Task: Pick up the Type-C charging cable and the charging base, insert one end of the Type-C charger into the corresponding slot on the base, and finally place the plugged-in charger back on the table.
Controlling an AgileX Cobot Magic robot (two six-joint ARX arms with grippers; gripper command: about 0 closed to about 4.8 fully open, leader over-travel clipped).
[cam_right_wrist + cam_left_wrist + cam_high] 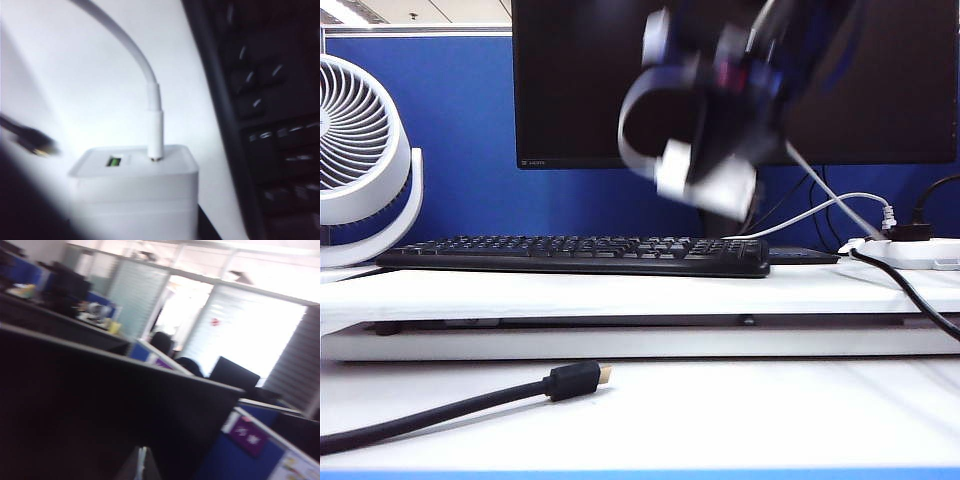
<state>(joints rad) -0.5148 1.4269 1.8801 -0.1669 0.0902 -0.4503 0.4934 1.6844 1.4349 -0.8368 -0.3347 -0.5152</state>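
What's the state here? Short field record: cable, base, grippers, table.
cable: Type-C charging cable plug seated in a port of the charging base
base: in the air above the keyboard, blurred
right gripper: around the base; fingers hidden
left gripper: shut, holds nothing visible, camera faces the office
table: carries keyboard; black gold-tipped cable on the lower surface in front

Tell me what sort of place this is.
Most likely an open-plan office. A desk carries a black keyboard below a monitor, a blue partition stands behind, and the left wrist view shows more partitioned desks and blinds.
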